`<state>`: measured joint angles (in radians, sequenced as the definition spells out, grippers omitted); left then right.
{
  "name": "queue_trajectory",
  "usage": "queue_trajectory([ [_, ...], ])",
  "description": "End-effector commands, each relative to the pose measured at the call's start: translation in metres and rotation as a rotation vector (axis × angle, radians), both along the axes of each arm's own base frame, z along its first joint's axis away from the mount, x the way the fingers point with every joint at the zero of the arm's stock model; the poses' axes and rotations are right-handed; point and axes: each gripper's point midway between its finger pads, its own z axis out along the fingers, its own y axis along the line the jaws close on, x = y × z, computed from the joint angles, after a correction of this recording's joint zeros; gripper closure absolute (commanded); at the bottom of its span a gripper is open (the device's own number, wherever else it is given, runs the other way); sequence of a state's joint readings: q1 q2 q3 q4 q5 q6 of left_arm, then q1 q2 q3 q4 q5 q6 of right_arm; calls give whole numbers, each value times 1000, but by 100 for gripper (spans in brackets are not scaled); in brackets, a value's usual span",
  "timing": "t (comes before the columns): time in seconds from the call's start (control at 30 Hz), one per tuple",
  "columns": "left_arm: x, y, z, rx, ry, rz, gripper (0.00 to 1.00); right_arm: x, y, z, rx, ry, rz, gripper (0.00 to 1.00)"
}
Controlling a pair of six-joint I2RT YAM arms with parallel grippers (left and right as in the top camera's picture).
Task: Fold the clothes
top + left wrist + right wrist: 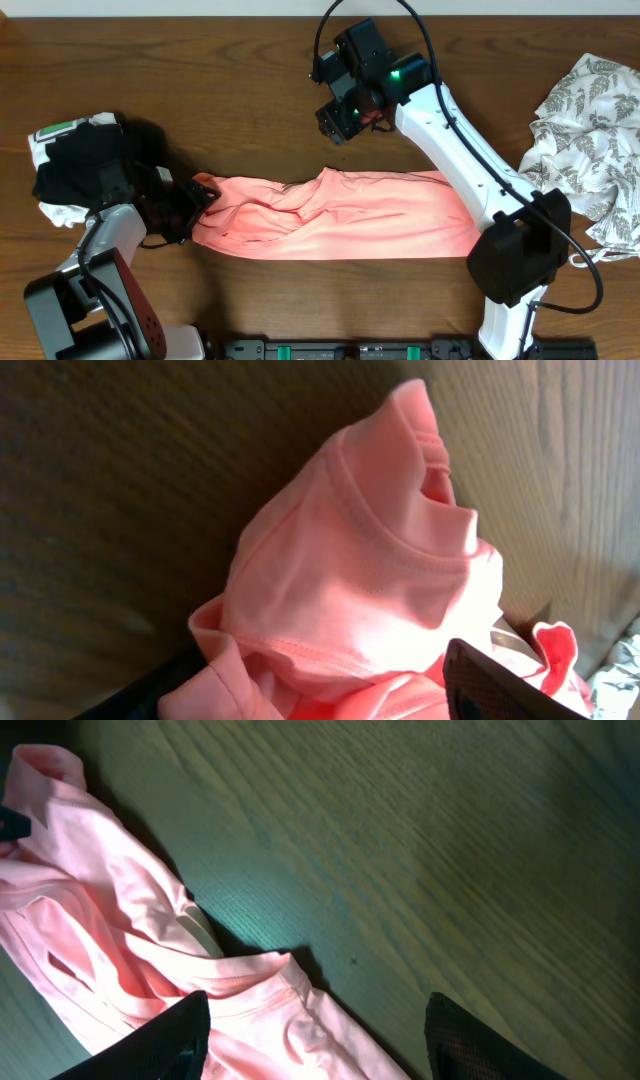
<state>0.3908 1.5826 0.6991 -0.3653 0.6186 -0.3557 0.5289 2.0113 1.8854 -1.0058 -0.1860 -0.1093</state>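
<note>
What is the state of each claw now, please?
Left claw: open, with the end of the salmon-pink T-shirt between its fingers.
Right claw: open, holding nothing.

The brown wooden worktop (200, 60) carries a salmon-pink T-shirt (340, 215) lying as a long crumpled band across the lower centre, a white leaf-print garment (590, 130) at the right edge and a black-and-white bundle (75, 165) at the left.

- The leaf-print garment (590, 140) was cut off by the overhead view's right edge.
- The left tool (198, 197) was open around the salmon-pink T-shirt (340, 215).
</note>
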Motion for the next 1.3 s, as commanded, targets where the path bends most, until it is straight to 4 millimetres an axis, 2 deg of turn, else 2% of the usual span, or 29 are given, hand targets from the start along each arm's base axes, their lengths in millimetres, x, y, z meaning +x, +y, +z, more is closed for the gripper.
queue_trajectory([
  [0.0,-10,1,-16,18,56,9,27,-2,2,-6,-3,18,3,33],
  [0.17,-7,3,-23,20,59,12,27,-8,3,-7,-12,35,9,34],
  [0.33,-8,2,-38,8,88,11,28,-14,0,-9,-25,62,8,36],
  [0.4,-9,2,-45,2,102,11,32,-18,1,-9,-19,74,14,37],
  [0.5,-8,2,-52,0,107,10,44,-22,5,-8,3,91,26,38],
  [0.6,-5,3,-56,4,97,10,52,-24,5,-5,10,94,30,39],
  [0.8,5,7,-54,22,53,8,85,-27,4,9,23,71,31,39],
  [0.97,5,6,-53,22,38,-16,94,-28,3,20,35,50,31,39],
  [1.17,10,2,-40,3,-3,-27,94,-28,-5,39,33,-1,6,39],
  [1.27,12,3,-27,23,-39,-38,94,-21,-21,50,17,-28,-80,39],
])
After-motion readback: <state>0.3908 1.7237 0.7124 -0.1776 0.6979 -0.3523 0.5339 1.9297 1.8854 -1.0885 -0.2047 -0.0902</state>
